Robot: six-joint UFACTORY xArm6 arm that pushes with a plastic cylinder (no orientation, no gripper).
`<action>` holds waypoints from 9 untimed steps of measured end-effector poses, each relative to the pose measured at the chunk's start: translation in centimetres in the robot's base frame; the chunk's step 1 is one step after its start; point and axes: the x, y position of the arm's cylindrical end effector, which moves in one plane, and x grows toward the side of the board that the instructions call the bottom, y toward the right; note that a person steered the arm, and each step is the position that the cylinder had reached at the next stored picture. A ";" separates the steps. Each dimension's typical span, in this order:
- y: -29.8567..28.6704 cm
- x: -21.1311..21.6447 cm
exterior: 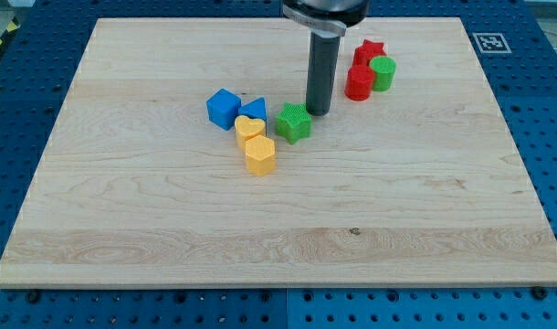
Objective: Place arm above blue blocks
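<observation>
A blue cube (223, 108) and a blue triangular block (255, 110) sit side by side left of the board's centre. My tip (318, 111) rests on the board just right of and above the green star block (294, 122), to the right of the blue blocks. A yellow heart block (249, 129) touches the blue triangular block from below. A yellow hexagonal block (259, 155) lies just below the heart.
A red star block (370, 51), a red cylinder-like block (358, 82) and a green cylinder (383, 72) cluster at the view's upper right. The wooden board (278, 228) lies on a blue perforated table.
</observation>
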 end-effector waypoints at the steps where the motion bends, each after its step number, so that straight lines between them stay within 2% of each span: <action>1: 0.0 -1.1; 3: -3.2 -5.3; 4: -6.2 -5.5; 6: -9.1 -3.1; 9: -9.9 -1.4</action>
